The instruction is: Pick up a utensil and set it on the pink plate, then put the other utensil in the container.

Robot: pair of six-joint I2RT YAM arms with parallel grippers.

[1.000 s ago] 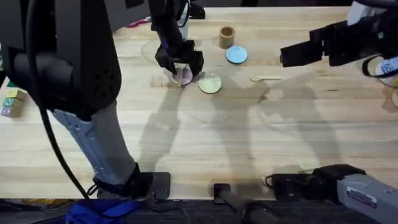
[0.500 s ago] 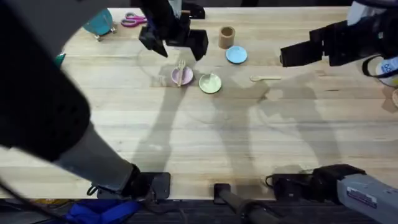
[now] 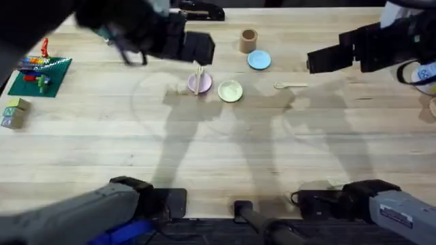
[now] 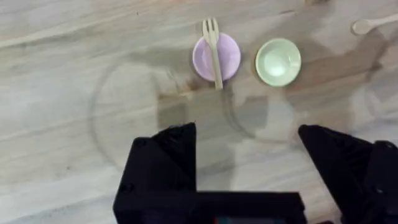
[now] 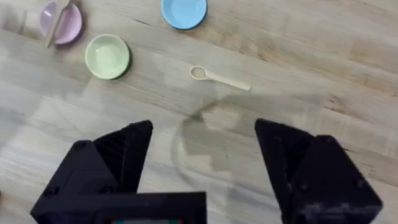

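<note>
The utensil, a pale wooden fork [image 3: 198,78], lies across the pink plate [image 3: 204,86], its handle overhanging the rim; the left wrist view shows the fork [image 4: 212,48] and plate [image 4: 229,57] too. My left gripper [image 3: 201,49] hangs open and empty above and behind the plate; in its wrist view the left gripper [image 4: 247,158] also stands wide apart. The other utensil, a wooden spoon [image 3: 291,85] [image 5: 219,78], rests on the table right of the plates. My right gripper [image 3: 315,61] [image 5: 202,155] hovers open above it. The brown container [image 3: 248,40] stands upright behind.
A yellow-green plate [image 3: 230,90] sits just right of the pink one, and a light blue plate [image 3: 259,60] is beside the container. A green brick baseplate [image 3: 41,71] and small blocks [image 3: 13,112] lie at the far left.
My left gripper has let go of the fork on the pink plate, lifted and drawn back toward the left. The right arm and the spoon have not moved.
</note>
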